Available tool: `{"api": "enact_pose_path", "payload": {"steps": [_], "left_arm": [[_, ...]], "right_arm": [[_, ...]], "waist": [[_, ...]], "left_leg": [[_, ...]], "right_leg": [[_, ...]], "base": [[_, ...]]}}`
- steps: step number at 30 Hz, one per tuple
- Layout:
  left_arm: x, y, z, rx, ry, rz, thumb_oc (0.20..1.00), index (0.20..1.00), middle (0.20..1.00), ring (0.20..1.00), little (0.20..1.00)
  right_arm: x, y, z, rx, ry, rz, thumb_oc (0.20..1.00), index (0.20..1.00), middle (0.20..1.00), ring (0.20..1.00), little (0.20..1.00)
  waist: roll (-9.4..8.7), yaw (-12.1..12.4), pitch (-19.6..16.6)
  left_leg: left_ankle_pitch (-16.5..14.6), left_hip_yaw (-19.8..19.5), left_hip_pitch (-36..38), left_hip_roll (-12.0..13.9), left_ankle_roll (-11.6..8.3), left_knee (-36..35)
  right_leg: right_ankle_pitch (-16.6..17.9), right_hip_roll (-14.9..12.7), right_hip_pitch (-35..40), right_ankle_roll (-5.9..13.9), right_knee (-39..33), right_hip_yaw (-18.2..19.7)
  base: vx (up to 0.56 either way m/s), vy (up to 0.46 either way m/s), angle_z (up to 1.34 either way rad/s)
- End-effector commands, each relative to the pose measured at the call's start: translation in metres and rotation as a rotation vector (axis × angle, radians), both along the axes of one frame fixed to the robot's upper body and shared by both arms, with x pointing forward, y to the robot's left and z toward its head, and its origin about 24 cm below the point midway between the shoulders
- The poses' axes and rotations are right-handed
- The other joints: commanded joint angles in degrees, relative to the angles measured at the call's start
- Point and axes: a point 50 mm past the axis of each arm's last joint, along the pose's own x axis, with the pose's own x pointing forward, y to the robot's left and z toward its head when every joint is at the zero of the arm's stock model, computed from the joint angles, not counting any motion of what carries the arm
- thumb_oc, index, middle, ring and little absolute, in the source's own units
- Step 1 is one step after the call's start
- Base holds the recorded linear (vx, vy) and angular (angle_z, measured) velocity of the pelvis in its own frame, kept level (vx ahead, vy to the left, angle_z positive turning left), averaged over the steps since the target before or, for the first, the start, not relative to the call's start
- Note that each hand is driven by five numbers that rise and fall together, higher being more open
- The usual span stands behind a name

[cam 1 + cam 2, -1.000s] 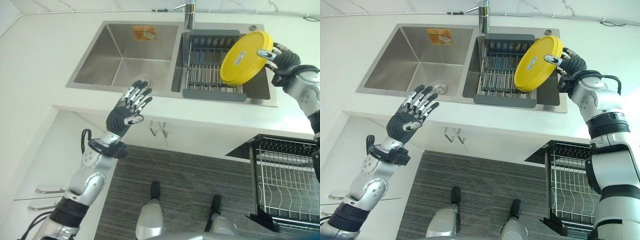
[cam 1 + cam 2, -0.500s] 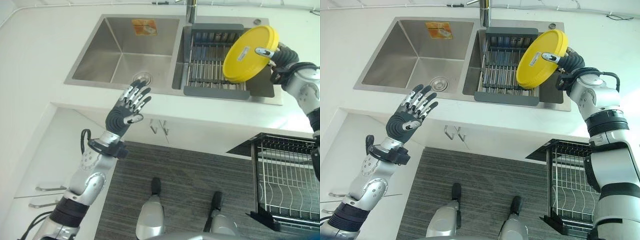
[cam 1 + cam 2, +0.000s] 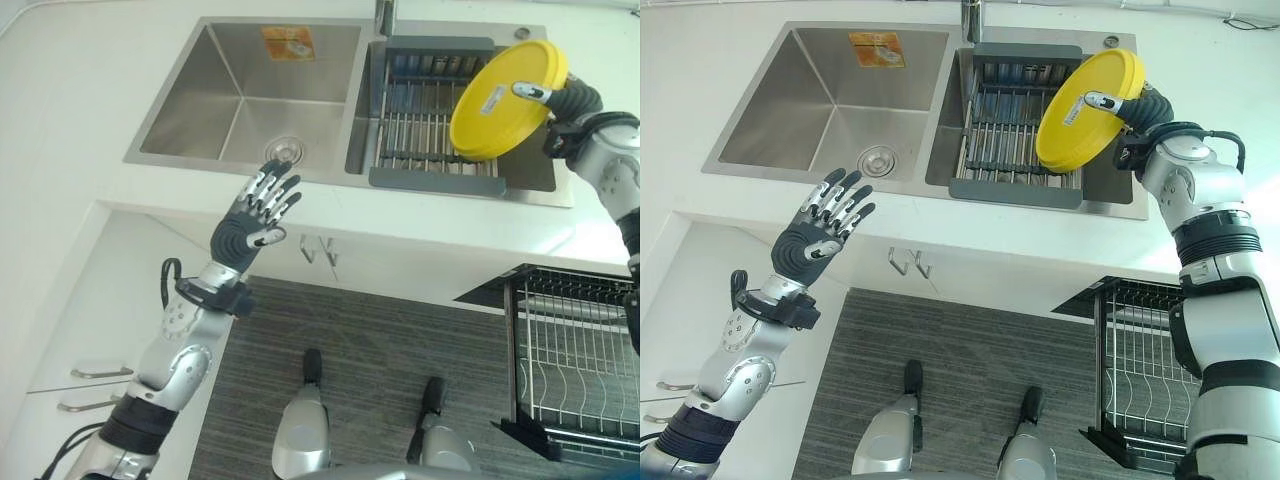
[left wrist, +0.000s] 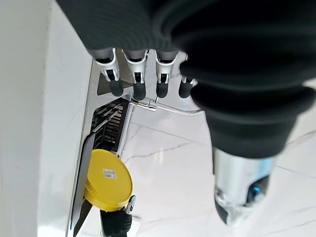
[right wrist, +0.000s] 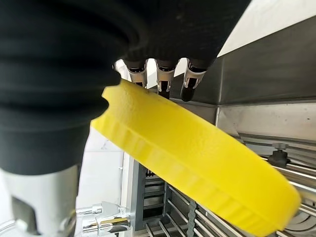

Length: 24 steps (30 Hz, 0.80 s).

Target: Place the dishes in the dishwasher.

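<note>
Head views: your right hand (image 3: pixel 1118 102) holds the yellow plate (image 3: pixel 505 98) above the sink rack (image 3: pixel 430 120), ready to swing toward the dishwasher basket (image 3: pixel 1140 375).

Left wrist view: left hand (image 3: pixel 255 215) hangs open.

Right wrist view: fingers clamp the plate's rim; thumb hidden.

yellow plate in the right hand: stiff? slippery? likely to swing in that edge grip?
Probably stiff: the yellow plate keeps a flat disc shape while the right hand pinches only one rim. Likely light, since that edge hold carries it tilted over the sink rack. Its smooth surface may slip, so it could pivot.
</note>
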Motion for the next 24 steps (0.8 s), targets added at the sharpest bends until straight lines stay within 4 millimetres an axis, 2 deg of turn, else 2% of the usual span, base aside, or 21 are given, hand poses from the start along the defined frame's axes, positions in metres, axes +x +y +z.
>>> {"api": "enact_pose_path", "payload": {"steps": [1, 2, 3, 4, 7, 18, 24], "left_arm": [[-0.007, 0.0, 0.027, -0.003, -0.151, -0.019, 1.0, 1.0, 1.0, 1.0, 1.0], [-0.007, 0.0, 0.027, -0.003, -0.15, -0.018, 1.0, 1.0, 1.0, 1.0, 1.0], [-0.007, 0.0, 0.027, -0.005, -0.149, -0.017, 1.0, 1.0, 1.0, 1.0, 1.0], [-0.007, 0.0, 0.027, -0.007, -0.148, -0.017, 1.0, 1.0, 1.0, 1.0, 1.0], [-0.008, 0.001, 0.025, -0.008, -0.138, -0.013, 1.0, 1.0, 1.0, 1.0, 1.0], [-0.01, 0.003, 0.018, -0.014, -0.11, -0.022, 1.0, 1.0, 1.0, 1.0, 1.0], [-0.011, 0.003, 0.017, -0.018, -0.1, -0.032, 1.0, 1.0, 1.0, 1.0, 1.0]], "right_arm": [[-0.008, 0.006, 0.068, -0.104, -0.191, -0.031, 1.0, 1.0, 1.0, 1.0, 1.0], [-0.008, 0.006, 0.07, -0.102, -0.205, -0.038, 0.57, 0.57, 0.57, 0.57, 0.57], [-0.009, 0.006, 0.074, -0.106, -0.227, -0.052, 0.3, 0.3, 0.3, 0.3, 0.3], [-0.011, 0.006, 0.079, -0.109, -0.25, -0.06, 0.2, 0.2, 0.2, 0.2, 0.2], [-0.014, 0.006, 0.087, -0.129, -0.276, -0.073, 0.2, 0.2, 0.2, 0.2, 0.2], [-0.016, 0.002, 0.092, -0.127, -0.302, -0.105, 0.2, 0.2, 0.2, 0.2, 0.2], [-0.011, 0.011, 0.076, 0.008, -0.261, 0.043, 0.2, 0.2, 0.2, 0.2, 0.2]], "waist": [[-1.83, 1.63, -0.31], [-1.81, 1.61, -0.28], [-1.74, 1.57, -0.24], [-1.63, 1.55, -0.21], [-1.47, 1.45, -0.23], [-1.05, 1.56, -1.0], [-1.46, 1.7, -1.92]], "left_leg": [[-4.89, -3.25, 2.4, -1.37, 1.13, -0.21], [-4.9, -3.26, 2.39, -1.39, 1.15, -0.21], [-4.92, -3.3, 2.35, -1.44, 1.18, -0.21], [-4.95, -3.34, 2.2, -1.47, 1.2, -0.21], [-4.96, -3.33, 1.96, -1.54, 1.21, -0.21], [-4.87, -3.09, 1.8, -1.57, 1.12, -0.21], [-4.92, -2.94, 2.04, -1.6, 1.11, -0.21]], "right_leg": [[1.26, -2.92, -2.39, -0.12, 0.16, 0.76], [1.27, -2.91, -2.43, -0.13, 0.16, 0.78], [1.27, -2.89, -2.5, -0.15, 0.16, 0.84], [1.29, -2.89, -2.7, -0.12, 0.16, 0.94], [1.27, -2.88, -3.02, -0.14, 0.16, 1.12], [1.21, -2.93, -3.14, -0.14, 0.16, 0.99], [1.08, -2.84, -2.81, -0.1, 0.16, 0.71]], "base": [[0.0, 0.0, 0.0], [0.0, 0.0, 0.0], [0.0, 0.0, 0.0], [0.0, 0.0, 0.0], [0.0, 0.0, 0.0], [-0.01, 0.007, 0.0], [-0.04, 0.013, 0.01]]}}
